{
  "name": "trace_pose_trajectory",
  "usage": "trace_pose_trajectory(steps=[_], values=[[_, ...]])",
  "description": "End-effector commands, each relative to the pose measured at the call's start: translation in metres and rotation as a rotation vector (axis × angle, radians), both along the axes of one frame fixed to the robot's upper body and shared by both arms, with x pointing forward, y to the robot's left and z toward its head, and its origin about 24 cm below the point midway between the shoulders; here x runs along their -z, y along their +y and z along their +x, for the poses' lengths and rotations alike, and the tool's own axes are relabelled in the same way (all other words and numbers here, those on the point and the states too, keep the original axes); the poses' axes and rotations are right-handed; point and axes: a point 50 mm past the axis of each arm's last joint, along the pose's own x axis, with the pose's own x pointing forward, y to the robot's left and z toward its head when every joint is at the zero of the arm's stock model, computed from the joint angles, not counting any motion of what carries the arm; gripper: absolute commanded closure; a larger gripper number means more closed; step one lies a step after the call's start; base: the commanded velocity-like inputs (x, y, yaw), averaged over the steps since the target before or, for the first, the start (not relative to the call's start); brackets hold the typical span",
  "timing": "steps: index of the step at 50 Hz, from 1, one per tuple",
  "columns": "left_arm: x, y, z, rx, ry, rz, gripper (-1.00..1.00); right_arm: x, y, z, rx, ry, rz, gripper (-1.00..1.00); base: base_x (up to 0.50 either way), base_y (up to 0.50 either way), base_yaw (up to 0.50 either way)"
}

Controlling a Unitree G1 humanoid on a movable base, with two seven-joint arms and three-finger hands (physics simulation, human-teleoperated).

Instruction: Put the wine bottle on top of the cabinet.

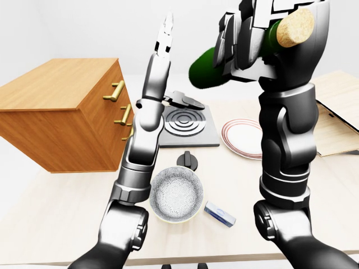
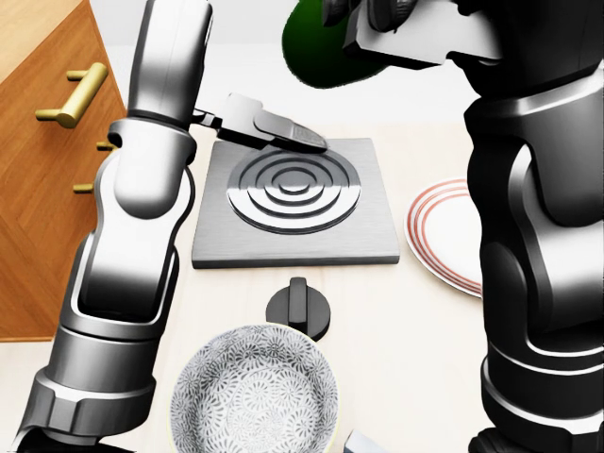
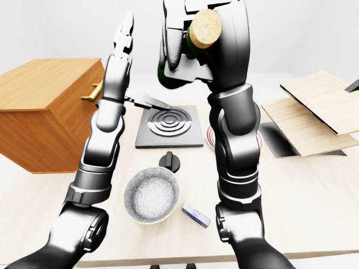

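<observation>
— Two hands are up. Where is the wine bottle [image 1: 224, 67]?

— Our right hand [image 1: 263, 39] fingers are clamped round it, cork toward us, high above the counter [image 1: 61, 207].

— What lies around?

— We see the cabinet [image 1: 56, 95] at left; below, a burner plate [image 1: 185, 126], knob [image 1: 187, 161], patterned bowl [image 1: 175, 194], striped plate [image 1: 242, 138].

— The left hand [image 3: 123, 36]?

— Raised between cabinet and bottle, fingers straight and apart, holding nothing.

wine bottle [image 1: 210, 70] dark green | cabinet [image 1: 53, 112] orange-brown wood | plate [image 1: 241, 137] white, red rings
</observation>
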Motion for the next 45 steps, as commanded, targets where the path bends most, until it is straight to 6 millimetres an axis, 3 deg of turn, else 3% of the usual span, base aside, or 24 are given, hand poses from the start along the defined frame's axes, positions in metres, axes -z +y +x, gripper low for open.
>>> trace_pose_trajectory(steps=[1, 8, 33, 34, 35, 45], values=[[-0.031, -0.012, -0.01, 0.029, -0.11, 0.028, -1.0, -0.001, -0.001, -0.006, -0.013, -0.021, 0.021, 1.0, 0.0, 0.0, 0.0], [-0.047, -0.019, -0.019, 0.048, -0.177, 0.032, -1.0, -0.001, -0.001, -0.008, -0.021, -0.026, 0.032, 1.0, 0.0, 0.0, 0.0], [-0.043, -0.043, -0.02, 0.123, -0.142, 0.015, -1.0, -0.012, -0.011, -0.023, -0.037, -0.096, 0.074, 1.0, 0.0, 0.0, 0.0], [-0.045, -0.041, -0.021, 0.138, -0.144, -0.014, 0.91, -0.012, -0.011, -0.025, -0.039, -0.103, 0.078, 1.0, 0.0, 0.0, 0.0], [-0.045, -0.04, -0.023, 0.174, -0.136, -0.008, 1.0, -0.012, -0.011, -0.025, -0.04, -0.102, 0.078, 1.0, 0.0, 0.0, 0.0], [-0.038, -0.035, -0.02, 0.176, -0.111, -0.024, 1.0, -0.011, -0.01, -0.024, -0.053, -0.093, 0.092, 1.0, 0.0, 0.0, 0.0]])
